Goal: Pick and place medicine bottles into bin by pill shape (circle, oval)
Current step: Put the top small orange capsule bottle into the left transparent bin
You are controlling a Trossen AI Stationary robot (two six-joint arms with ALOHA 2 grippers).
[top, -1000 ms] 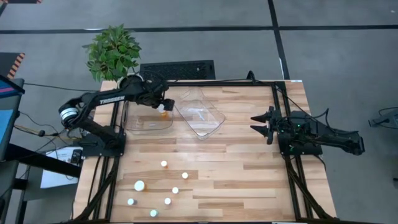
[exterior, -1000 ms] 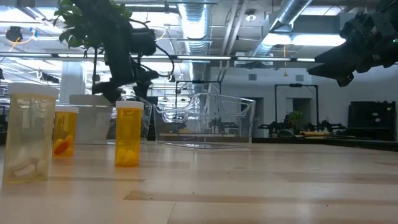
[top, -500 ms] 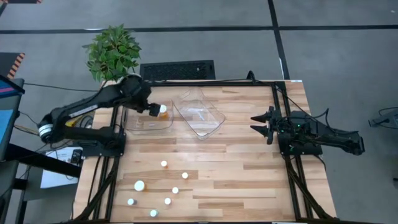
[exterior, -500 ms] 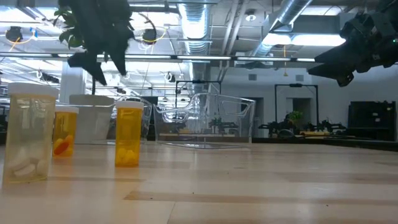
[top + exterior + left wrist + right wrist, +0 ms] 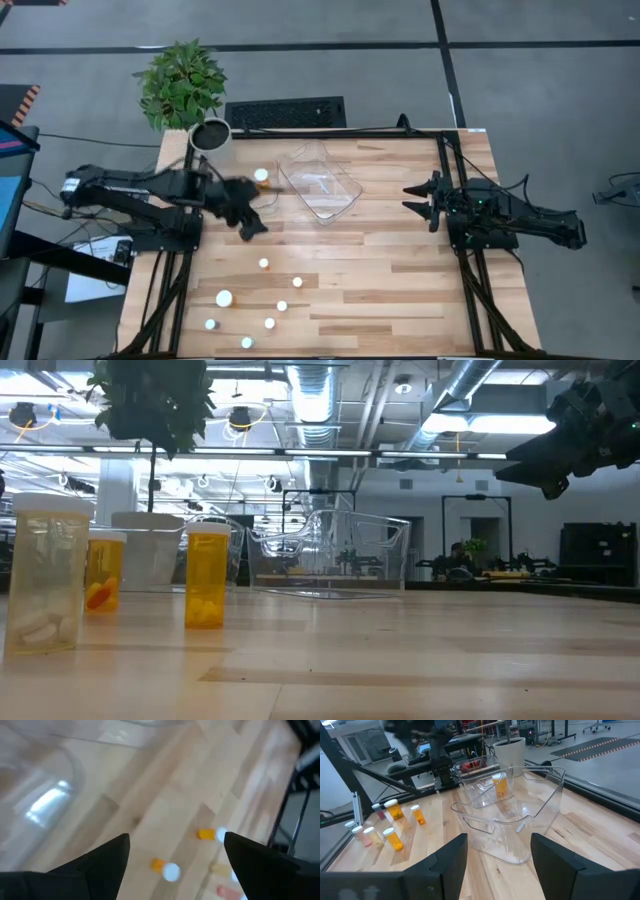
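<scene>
Two clear tubs sit side by side at the table's far edge: the left tub contains one medicine bottle, and the right tub lies just beside it toward the table's centre. Seven more medicine bottles stand grouped near the front left corner, well apart from both tubs. A potted plant stands on the table at its far left corner, behind the left tub.

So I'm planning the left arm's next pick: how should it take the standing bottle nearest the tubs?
Probably from straight above, the left end effector closing on the bottle just below its white cap. It stands upright with open table around it.
</scene>
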